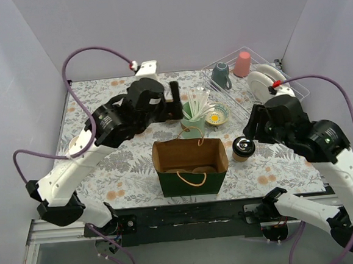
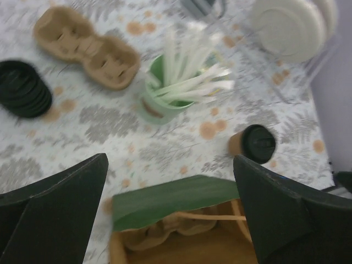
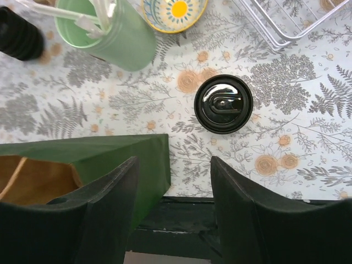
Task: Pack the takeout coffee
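Standing beside the green bag [image 1: 168, 185], the takeout coffee [image 3: 223, 104] is found ungripped; the left gripper [image 2: 169, 165] is held wide open, the right gripper [image 3: 175, 165] part open, both empty.

The left arm [image 1: 75, 170] rises from its base at the near left and reaches forward and inward, its dark wrist [image 1: 141, 104] bent so the left tool [image 2: 169, 159] points well outward and only slightly down; its two black fingers [image 2: 60, 209] stand spread wide with nothing between them. The right arm [image 1: 345, 174] loops up from the near right and folds inward, the right tool [image 3: 173, 160] aimed downward at a slant, both prongs parted and gripping nothing
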You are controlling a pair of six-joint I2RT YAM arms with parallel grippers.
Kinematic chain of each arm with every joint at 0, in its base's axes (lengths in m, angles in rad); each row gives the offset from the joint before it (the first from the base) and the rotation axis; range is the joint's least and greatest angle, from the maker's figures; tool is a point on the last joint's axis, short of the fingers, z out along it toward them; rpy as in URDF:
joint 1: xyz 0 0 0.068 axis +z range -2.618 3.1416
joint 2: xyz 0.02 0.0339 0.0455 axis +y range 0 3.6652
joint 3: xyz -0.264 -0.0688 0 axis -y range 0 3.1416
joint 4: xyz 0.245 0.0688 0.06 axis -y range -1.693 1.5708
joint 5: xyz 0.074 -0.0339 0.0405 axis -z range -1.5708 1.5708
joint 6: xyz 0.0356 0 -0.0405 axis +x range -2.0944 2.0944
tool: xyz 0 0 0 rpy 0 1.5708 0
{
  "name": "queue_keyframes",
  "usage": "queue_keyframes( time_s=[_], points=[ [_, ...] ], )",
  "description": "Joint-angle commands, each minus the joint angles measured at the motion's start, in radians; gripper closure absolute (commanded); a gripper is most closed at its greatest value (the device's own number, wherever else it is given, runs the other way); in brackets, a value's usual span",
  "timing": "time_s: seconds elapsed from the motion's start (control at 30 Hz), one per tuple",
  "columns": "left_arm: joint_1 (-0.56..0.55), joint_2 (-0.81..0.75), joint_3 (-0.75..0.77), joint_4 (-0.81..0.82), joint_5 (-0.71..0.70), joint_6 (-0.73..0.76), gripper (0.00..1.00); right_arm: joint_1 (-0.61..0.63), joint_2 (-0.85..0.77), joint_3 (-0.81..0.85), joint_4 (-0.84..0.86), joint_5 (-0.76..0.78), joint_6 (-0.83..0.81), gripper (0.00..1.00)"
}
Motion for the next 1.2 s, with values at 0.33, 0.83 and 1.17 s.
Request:
queue_keyframes(
  time_s=[0.33,0.83,1.17],
  points=[
    [0.116,-0.530,-0.541,-0.181,0.385,-0.313,0.19,-0.131,0.213,-0.289,0.221,-0.131,-0.232,0.20],
    [0.115,-0.528,-0.624,-0.153,0.481,-0.325,0.17,-0.294,0.271,-0.420,0.359,-0.195,-0.352,0.14],
    [0.115,-0.504,-0.593,-0.181,0.445,-0.320,0.12,-0.301,0.308,-0.452,0.408,-0.205,-0.374,0.12]
  ],
)
